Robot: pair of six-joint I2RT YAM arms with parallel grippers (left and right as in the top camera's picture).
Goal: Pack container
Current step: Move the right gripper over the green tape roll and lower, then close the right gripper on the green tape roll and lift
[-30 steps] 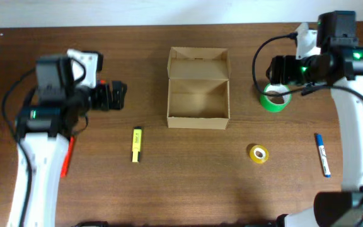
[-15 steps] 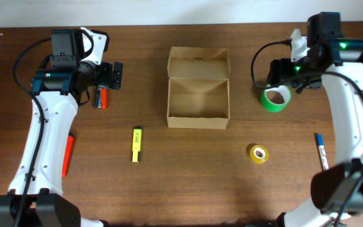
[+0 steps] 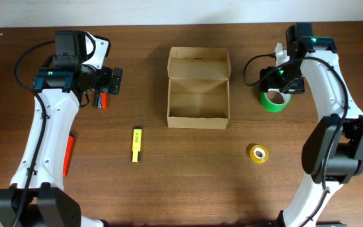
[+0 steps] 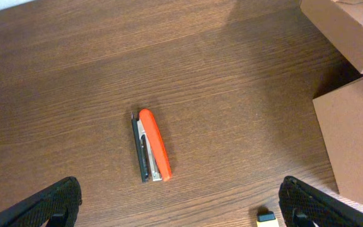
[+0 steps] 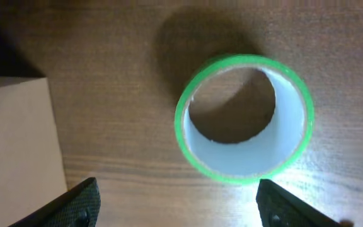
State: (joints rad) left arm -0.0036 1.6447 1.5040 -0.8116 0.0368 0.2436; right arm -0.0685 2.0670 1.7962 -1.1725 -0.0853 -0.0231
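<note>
Brown wood makes up the tabletop (image 3: 169, 189), and a white wall (image 3: 169, 11) runs along its far edge. From overhead, the container (image 3: 198, 94) sits in the middle of the tabletop near the far edge; its lid is folded back and nothing is inside it. The left pincer (image 3: 113, 80) hangs near the far left corner, just by a red stapler (image 3: 103, 99). The right pincer (image 3: 275, 85) hangs over a green tape roll (image 3: 275, 101) on the right of the container. A yellow marker (image 3: 137, 144) lies in front of the container, to its left; a small yellow tape roll (image 3: 258, 153) lies in front, to its right; an orange pen (image 3: 69, 153) peeks out from under the left arm.

From the left wrist, the red stapler (image 4: 151, 145) lies flat on the wood; the two fingers (image 4: 55, 202) of the left pincer stand wide apart and hold nothing; a side of the container (image 4: 355, 135) shows at the right.

From the right wrist, the green tape roll (image 5: 247, 161) lies flat with its hole up. The fingers (image 5: 74, 202) of the right pincer are apart, one on each side, and do not touch the roll; a corner of the container (image 5: 14, 145) shows at the left.

I think the job has only just begun; nothing is packed yet, and every item is left to put in, and maybe the lid to shut after that.
</note>
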